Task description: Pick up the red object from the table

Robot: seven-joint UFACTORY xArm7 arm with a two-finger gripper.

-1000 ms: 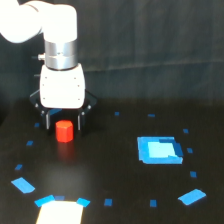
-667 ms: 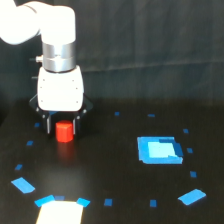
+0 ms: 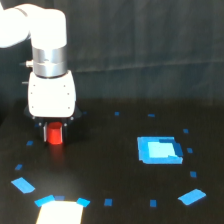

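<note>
The small bright red block (image 3: 54, 134) stands on the flat black table (image 3: 110, 165), directly under the white pincer (image 3: 54, 131), between its dark fingers. Looks light, stiff, prob. smooth; take it by opposite sides, mid-height. Whether the pincer is clenched, I cannot tell.

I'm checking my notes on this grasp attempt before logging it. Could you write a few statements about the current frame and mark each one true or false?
1. The red object sits directly under the gripper. True.
2. The red object lies on the blue square patch. False: the patch is far off toward the exterior view's right, with nothing red on it.
3. A white patch lies at the table's near edge. True.
4. The arm hangs over the blue square patch. False: it stands over the red object, on the exterior view's left.
5. The red object is lifted well clear of the gripper. False: it sits right at the housing's underside.
</note>
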